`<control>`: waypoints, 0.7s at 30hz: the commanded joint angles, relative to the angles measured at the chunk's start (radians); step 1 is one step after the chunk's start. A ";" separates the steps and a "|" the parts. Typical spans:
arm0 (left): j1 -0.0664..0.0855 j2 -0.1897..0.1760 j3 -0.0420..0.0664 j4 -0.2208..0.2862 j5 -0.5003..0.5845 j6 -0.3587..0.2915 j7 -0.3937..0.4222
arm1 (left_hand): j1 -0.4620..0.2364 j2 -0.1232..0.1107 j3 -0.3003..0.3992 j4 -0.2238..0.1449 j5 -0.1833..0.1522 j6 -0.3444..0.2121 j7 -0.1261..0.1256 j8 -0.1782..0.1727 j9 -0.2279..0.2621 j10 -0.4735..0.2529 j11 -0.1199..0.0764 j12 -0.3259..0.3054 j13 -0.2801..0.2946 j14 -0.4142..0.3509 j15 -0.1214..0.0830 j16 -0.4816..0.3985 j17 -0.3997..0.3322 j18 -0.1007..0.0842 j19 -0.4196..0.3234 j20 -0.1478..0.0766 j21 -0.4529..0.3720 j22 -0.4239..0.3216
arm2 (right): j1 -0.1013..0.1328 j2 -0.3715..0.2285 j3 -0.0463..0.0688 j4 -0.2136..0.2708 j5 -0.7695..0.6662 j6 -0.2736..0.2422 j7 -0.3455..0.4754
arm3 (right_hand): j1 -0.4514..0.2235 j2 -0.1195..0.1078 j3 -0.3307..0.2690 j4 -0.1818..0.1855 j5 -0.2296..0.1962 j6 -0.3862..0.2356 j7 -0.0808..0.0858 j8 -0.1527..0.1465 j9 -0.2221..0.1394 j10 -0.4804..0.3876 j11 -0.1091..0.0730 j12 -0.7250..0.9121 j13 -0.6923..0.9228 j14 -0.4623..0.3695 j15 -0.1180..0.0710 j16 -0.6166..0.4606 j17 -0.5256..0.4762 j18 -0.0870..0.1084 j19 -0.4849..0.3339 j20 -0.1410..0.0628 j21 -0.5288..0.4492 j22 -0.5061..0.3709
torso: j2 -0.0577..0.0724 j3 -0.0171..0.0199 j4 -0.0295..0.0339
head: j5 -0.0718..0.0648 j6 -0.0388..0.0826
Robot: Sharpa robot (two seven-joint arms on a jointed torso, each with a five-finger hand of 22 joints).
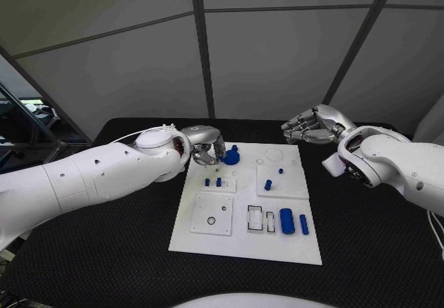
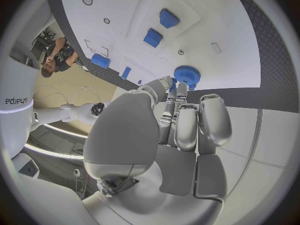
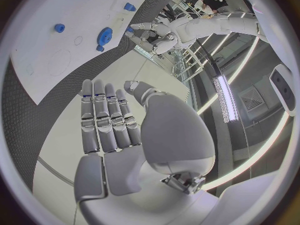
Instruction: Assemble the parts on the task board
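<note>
The white task board (image 1: pixel 208 240) lies in the middle of the black table. A blue gear (image 1: pixel 231 156) sits at the board's far edge. My left hand (image 1: pixel 207 145) reaches down beside it, and its thumb and a fingertip (image 2: pixel 181 87) pinch a small blue piece. Two short blue pegs (image 1: pixel 213 182) stand in a raised plate, and two more (image 1: pixel 268 185) stand to their right. A thick blue cylinder (image 1: pixel 287 221) and a thin one (image 1: pixel 303 223) lie near the board's front right. My right hand (image 1: pixel 313 126) hovers off the board's far right corner, fingers (image 3: pixel 106 120) straight, holding nothing.
Two empty rectangular slots (image 1: pixel 260 219) lie left of the thick cylinder. A square plate with a round hole (image 1: pixel 211 220) sits at the board's front left. A circle outline (image 1: pixel 274 154) marks the far right of the board. Black table (image 1: pixel 370 244) surrounds it.
</note>
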 commanded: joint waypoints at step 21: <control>-0.019 -0.006 0.000 -0.023 0.009 0.065 -0.019 | -0.014 -0.001 0.004 0.001 -0.005 0.005 0.003 -0.008 -0.001 0.012 -0.001 -0.009 -0.001 0.022 0.008 0.000 -0.005 -0.119 -0.005 0.004 0.002 0.043 | 0.002 0.003 0.000 0.000 -0.002 0.006 0.008 | 0.006 0.001 0.000 -0.006 -0.002 0.009 0.000 0.004 0.000 0.002 -0.008 0.004 -0.001 0.002 -0.004 -0.002 -0.001 0.000 0.009 -0.001 -0.006 -0.001 | 0.000 0.0009 0.0004 | 0.006 -0.008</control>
